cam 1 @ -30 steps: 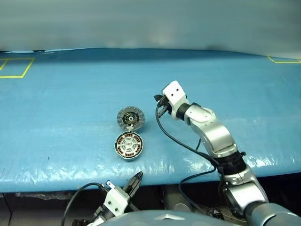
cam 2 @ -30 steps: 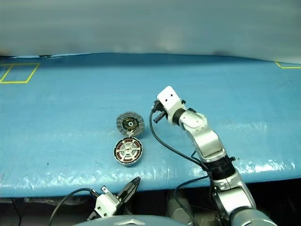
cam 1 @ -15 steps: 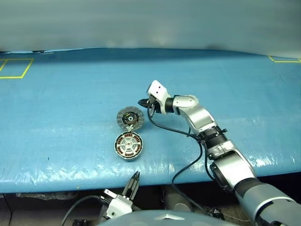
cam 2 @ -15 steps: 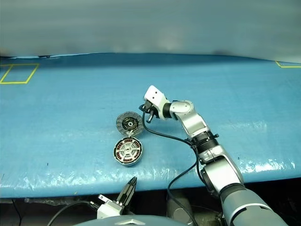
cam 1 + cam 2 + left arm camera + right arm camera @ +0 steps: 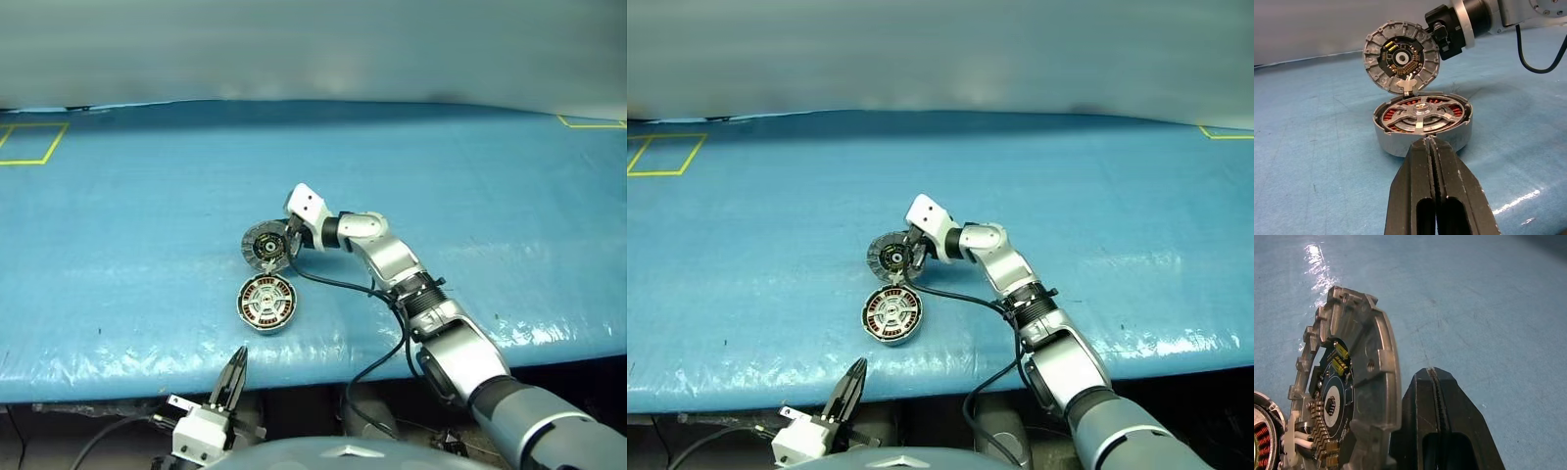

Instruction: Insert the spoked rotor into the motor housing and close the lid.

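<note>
Nearest, the left end effector (image 5: pixel 235 367) hangs just off the surface's near edge with its two black fingers pressed together and nothing between them, pointing toward the motor housing (image 5: pixel 266 304).

That housing sits on the blue surface (image 5: pixel 118 245) a little in from the near edge. The spoked rotor (image 5: pixel 1422 111) already lies inside it: its pale spokes and hub sit just below the rim, with the copper-brown windings showing through the gaps. So the insertion step looks done.

Just behind the housing, the lid (image 5: pixel 267 245) stands propped up at a steep tilt, its near edge joined to the housing's far rim by a small pale tab. Its inner face, with the dark circuit board and pale segmented ring, is turned toward the near edge. The lid is still open, so closing it is what remains.

Farther in, the right end effector (image 5: pixel 1434 382) has its fingers shut with nothing held, and sits just behind the lid's back face, very close or perhaps touching; that cannot be told. It seems placed to push the lid forward and down onto the housing.

No brand, label or readable writing shows on any part.
</note>
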